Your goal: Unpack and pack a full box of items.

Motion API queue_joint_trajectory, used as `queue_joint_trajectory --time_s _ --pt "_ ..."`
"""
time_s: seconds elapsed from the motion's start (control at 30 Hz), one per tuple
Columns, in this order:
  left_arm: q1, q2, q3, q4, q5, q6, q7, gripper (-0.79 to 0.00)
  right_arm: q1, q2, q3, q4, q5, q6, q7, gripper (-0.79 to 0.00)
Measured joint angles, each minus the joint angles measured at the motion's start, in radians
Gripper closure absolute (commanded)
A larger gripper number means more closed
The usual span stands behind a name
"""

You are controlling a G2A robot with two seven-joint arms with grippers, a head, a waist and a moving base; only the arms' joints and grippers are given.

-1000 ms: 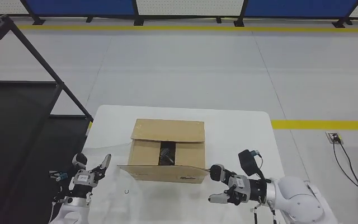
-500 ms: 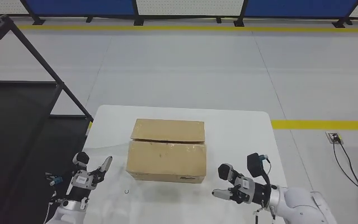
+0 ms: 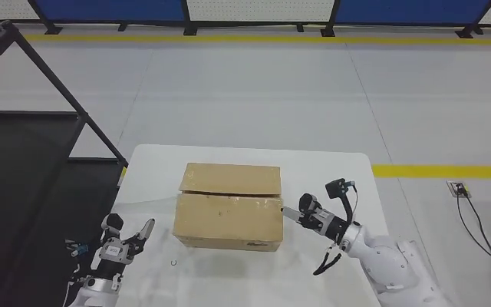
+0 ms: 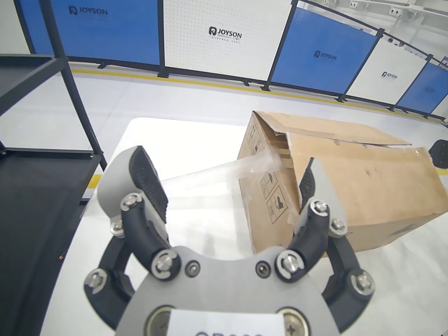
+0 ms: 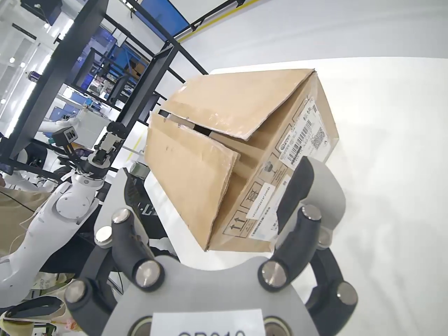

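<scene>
The top view is taken from above the arms and is directed steeply down at the tabletop (image 3: 322, 165), with the floor (image 3: 245, 92) seen beyond. The left wrist view is taken from low behind the left hand (image 4: 224, 157) and faces one end of the box (image 4: 350, 183) from nearby. The right wrist view is taken from behind the right hand (image 5: 218, 176), tilted, very near the opposite end. The box is shared by all three views.

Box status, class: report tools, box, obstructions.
Left tool open, empty. Right tool open at box end. Box flaps down, unsealed. Loose tape strip trailing.
</scene>
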Motion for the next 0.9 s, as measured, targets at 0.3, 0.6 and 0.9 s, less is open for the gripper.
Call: queue_joint_trajectory --time_s 0.3,0.6,0.9 --pt "-0.004 0.0 0.003 -0.008 0.001 -0.009 -0.007 -0.785 0.024 -0.011 -0.027 0.074 0.069 0.01 -0.044 -0.785" --pt "0.016 -0.001 -0.003 -0.02 0.001 -0.027 0.013 -0.785 0.143 -0.033 -0.099 0.26 0.311 -0.164 0.027 -0.785" --pt "0.039 -0.001 -0.026 -0.034 -0.028 -0.062 0.04 -0.785 0.226 -0.041 -0.133 0.384 0.602 -0.353 0.251 -0.785"
